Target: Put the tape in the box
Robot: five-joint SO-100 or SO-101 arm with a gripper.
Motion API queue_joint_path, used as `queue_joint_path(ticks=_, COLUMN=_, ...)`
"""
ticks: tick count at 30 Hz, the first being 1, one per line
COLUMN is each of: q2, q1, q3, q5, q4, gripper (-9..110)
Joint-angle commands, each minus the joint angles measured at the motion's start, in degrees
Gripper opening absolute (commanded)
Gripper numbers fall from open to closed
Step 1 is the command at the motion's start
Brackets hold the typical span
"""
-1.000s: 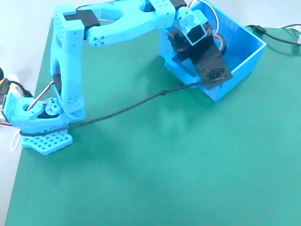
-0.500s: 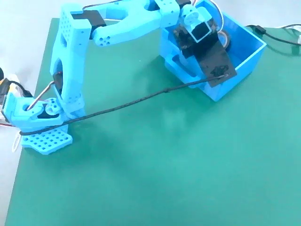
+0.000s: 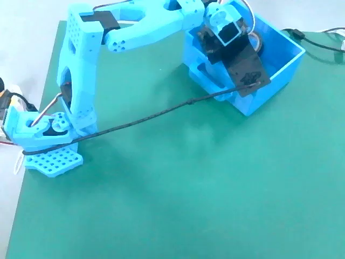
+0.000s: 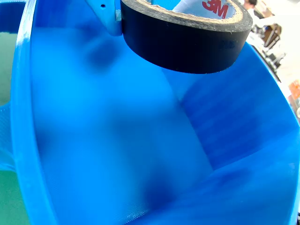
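1. Fixed view: a green mat (image 3: 178,183) covers the table, with pale bare tabletop (image 3: 27,32) showing along the left edge and across the far side.
2. The light-blue arm (image 3: 81,70) stands on its perforated base (image 3: 51,159) near the left edge and reaches across to the far right corner.
3. There the box (image 3: 280,73), bright blue, sits on the mat; the arm's black wrist block (image 3: 242,65) hangs over its opening.
4. A dark cable (image 3: 156,114) runs from the base to the wrist, and another black cable (image 3: 318,40) lies on the bare tabletop beyond the box.
5. The gripper itself is hidden here by the wrist, so its state cannot be read from this view.
6. Wrist view: the tape (image 4: 187,40), a black roll with a pale core, is at the top of the frame, above the box's blue inner floor (image 4: 122,154).
7. A blue finger (image 4: 107,16) touches the roll's left side; the gripper appears clenched on the tape.
8. Cluttered room furniture (image 4: 269,37) shows blurred past the box's rim, top right.
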Motion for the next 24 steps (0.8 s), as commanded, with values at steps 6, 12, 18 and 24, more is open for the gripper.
queue_joint_path(ticks=6, q2=5.27, q1=-1.05, q3=-8.88, q5=-0.97, q4=-0.97, gripper=4)
queue_joint_path(ticks=12, q2=5.89, q1=-1.05, q3=-8.88, q5=-0.53, q4=-0.79, gripper=20)
queue_joint_path(ticks=18, q2=6.06, q1=-0.79, q3=-8.88, q5=-0.35, q4=0.09, gripper=31)
queue_joint_path(ticks=24, q2=6.42, q1=-0.44, q3=-8.88, q5=-0.35, q4=0.70, gripper=31)
